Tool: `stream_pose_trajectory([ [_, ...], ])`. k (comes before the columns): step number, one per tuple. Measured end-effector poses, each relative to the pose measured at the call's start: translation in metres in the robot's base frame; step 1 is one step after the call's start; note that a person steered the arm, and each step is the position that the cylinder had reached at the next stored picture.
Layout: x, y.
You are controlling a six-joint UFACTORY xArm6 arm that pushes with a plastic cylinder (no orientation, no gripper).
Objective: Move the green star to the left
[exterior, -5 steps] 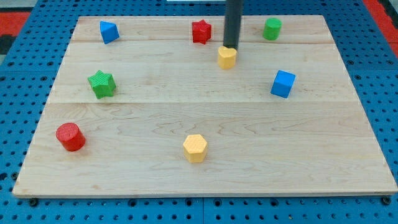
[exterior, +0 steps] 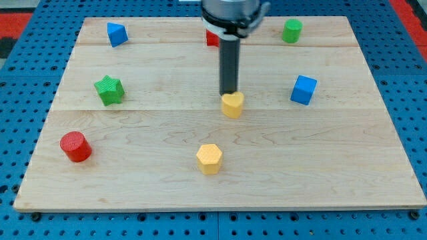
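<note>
The green star (exterior: 109,90) lies on the wooden board (exterior: 133,167) at the view's left, a little above mid-height. My tip (exterior: 229,93) is near the board's middle, far to the right of the star. The tip touches the top edge of a small yellow block (exterior: 232,105).
A blue block (exterior: 117,34) is at the top left. A red star (exterior: 212,38) is partly hidden behind the rod. A green cylinder (exterior: 291,31) is top right, a blue cube (exterior: 303,89) right, a red cylinder (exterior: 75,147) bottom left, a yellow hexagon (exterior: 209,159) bottom centre.
My tip has moved down the view and slightly left, pushing the small yellow block with it from near the top to the board's middle. The green star has not moved.
</note>
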State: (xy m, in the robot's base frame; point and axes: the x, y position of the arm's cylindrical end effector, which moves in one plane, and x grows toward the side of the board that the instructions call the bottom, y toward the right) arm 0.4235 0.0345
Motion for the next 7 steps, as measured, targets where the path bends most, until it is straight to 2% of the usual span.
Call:
stream_pose_trajectory([
  [1, 0.011, -0.043],
  [2, 0.032, 0.012],
  [3, 0.028, 0.038],
  [5, 0.074, 0.094],
  [6, 0.09, 0.102],
  [7, 0.075, -0.003],
])
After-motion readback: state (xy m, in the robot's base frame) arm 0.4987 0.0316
